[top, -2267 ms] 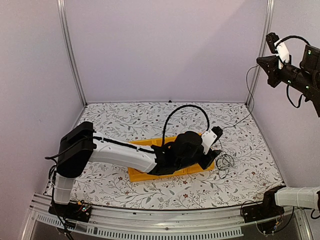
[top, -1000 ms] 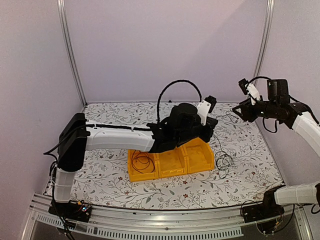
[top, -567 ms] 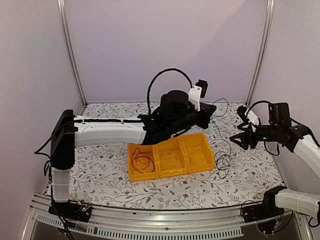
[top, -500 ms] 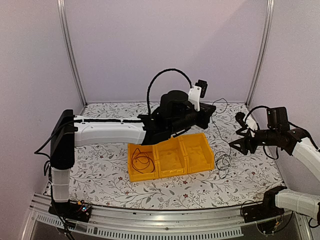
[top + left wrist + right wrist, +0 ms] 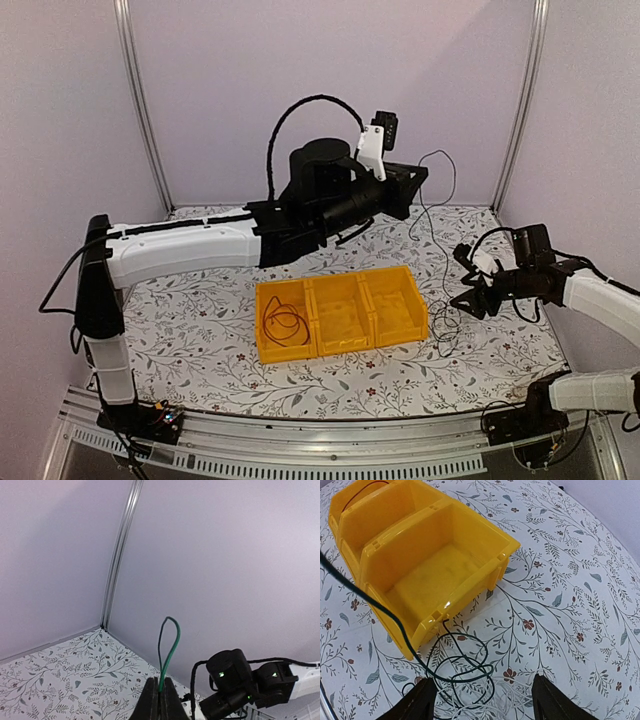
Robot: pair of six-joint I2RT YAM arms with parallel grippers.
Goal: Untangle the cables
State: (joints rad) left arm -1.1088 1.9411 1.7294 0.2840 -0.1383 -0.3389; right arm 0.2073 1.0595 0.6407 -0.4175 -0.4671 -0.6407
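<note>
Pinching a green cable (image 5: pixel 168 645) between pressed-together fingers, the left gripper (image 5: pixel 160 703) hangs high over the yellow bin (image 5: pixel 345 347). The strand drops to the tangle of cables (image 5: pixel 465 672) on the table (image 5: pixel 230 370) just right of the bin. Right gripper (image 5: pixel 482 707) hovers above that tangle, fingers spread, holding nothing.

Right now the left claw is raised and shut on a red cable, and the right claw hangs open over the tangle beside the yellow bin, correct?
One slip: the cable in the left claw is green, not red, as the left wrist view shows. The rest holds: right claw open over the tangle beside the yellow bin.
</note>
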